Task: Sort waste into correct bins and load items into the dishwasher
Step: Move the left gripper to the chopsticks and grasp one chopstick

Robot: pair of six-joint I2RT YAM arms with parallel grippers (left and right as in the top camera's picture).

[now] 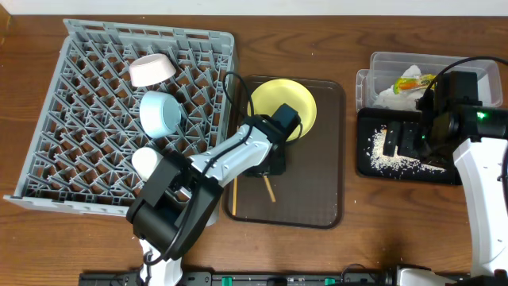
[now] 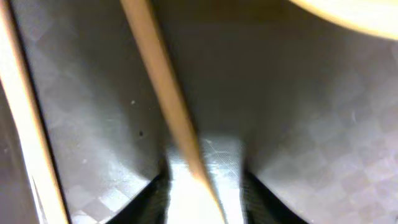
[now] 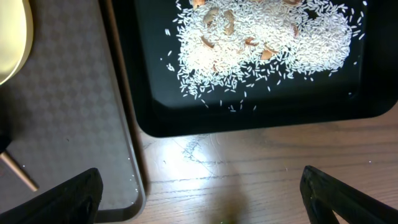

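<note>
My left gripper [image 1: 268, 164] is low over the brown serving tray [image 1: 317, 199], just below the yellow plate [image 1: 283, 107]. In the left wrist view its fingers [image 2: 205, 199] stand apart on either side of one wooden chopstick [image 2: 177, 118]; a second chopstick [image 2: 25, 124] lies to the left. Chopstick ends show overhead [image 1: 269, 190]. My right gripper [image 1: 401, 141] is open and empty over the black tray [image 1: 367, 163], which holds rice scraps [image 3: 267, 43]. The clear tub [image 1: 381, 63] holds the snack wrapper [image 1: 414, 82] and tissue [image 1: 390, 98].
The grey dish rack [image 1: 71, 159] at left holds a white bowl [image 1: 152, 69], a light blue bowl [image 1: 161, 113] and a small white cup [image 1: 145, 163]. Bare wood [image 3: 249, 168] lies between the two trays.
</note>
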